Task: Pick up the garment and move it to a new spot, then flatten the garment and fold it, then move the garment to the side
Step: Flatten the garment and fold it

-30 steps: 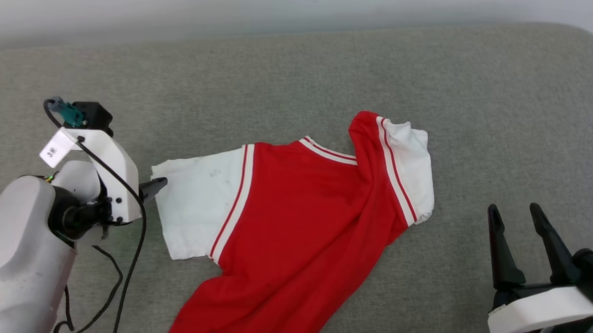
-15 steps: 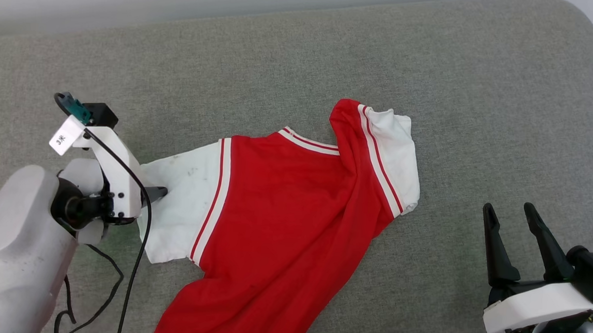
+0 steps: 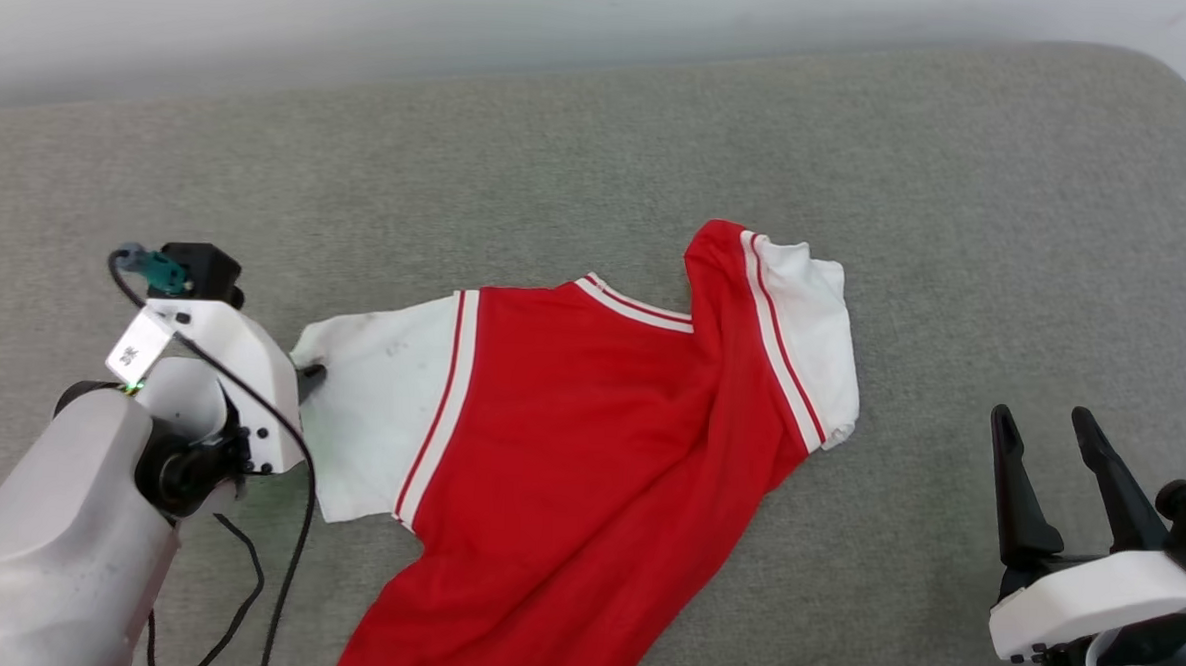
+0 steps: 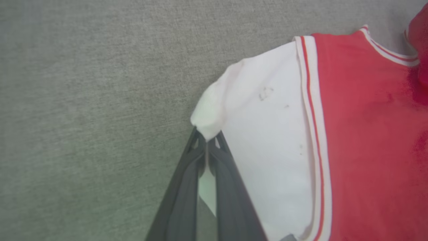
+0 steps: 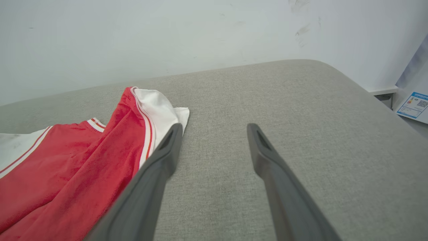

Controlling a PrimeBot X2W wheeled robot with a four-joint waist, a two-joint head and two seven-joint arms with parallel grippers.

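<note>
Grey forearm (image 3: 53,540), white bracket (image 3: 241,368), black cable (image 3: 295,520), dark-fingered right hand (image 3: 1042,418).

The garment (image 3: 588,453) lies on the cushion (image 3: 561,151), running off the head view at six o'clock. At its nine o'clock the left gripper (image 3: 309,372) pinches its edge. The right gripper (image 3: 1053,458) hovers at three o'clock, well apart. The wall (image 3: 467,7) stands behind, at twelve.

garment (image 3: 588,443): red, white sleeves (image 3: 369,413), red-white striped trim (image 3: 438,406) | surface (image 3: 561,151): grey

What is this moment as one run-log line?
left tool: shut on garment, white sleeve | right tool: open, apart from garment | garment: rumpled, on grey cushion
</note>
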